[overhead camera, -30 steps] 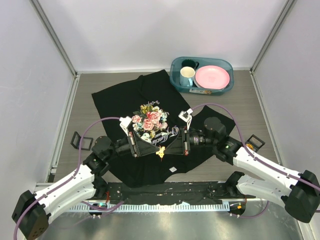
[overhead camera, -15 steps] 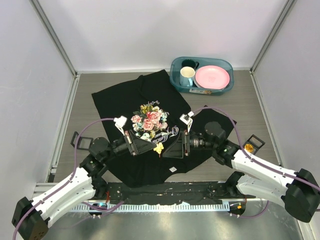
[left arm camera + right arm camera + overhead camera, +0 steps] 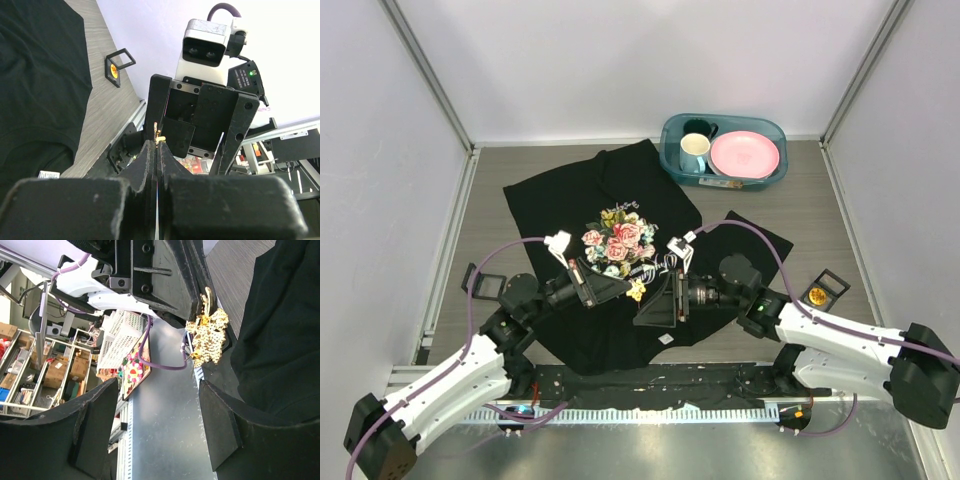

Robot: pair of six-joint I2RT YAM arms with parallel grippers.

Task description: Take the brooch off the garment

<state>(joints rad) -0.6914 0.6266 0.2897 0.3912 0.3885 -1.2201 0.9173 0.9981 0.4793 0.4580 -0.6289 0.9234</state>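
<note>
We see the left end effector (image 3: pixel 623 290) closed tightly on the brooch (image 3: pixel 636 291), a small golden piece with an irregular, leafy form. In the left wrist view its two fingers (image 3: pixel 147 160) press against each other, and only a little golden tip of the brooch shows above them. In the right wrist view the brooch (image 3: pixel 207 335) sits at the very end of these fingers. We see no cloth hanging from it there, but we cannot tell whether it touches the T-shirt below.

The right end effector (image 3: pixel 655 300) is wide open and holds nothing. It faces the brooch from the right and is just beside it. In its own view the two fingers (image 3: pixel 95 430) stand well apart, with the brooch beyond them.

The black T-shirt (image 3: pixel 570 195) lies spread on the grey worktop (image 3: pixel 800 200). Its rose print (image 3: pixel 620 240) is just behind the two end effectors, and a small white label (image 3: pixel 665 339) is near the front hem.

At the far right a teal bin (image 3: pixel 666 150) holds a mug (image 3: pixel 694 152) and a pink plate (image 3: pixel 745 154). To the right of the T-shirt, a small black square frame (image 3: pixel 817 295) with an orange disc inside lies on the worktop.
</note>
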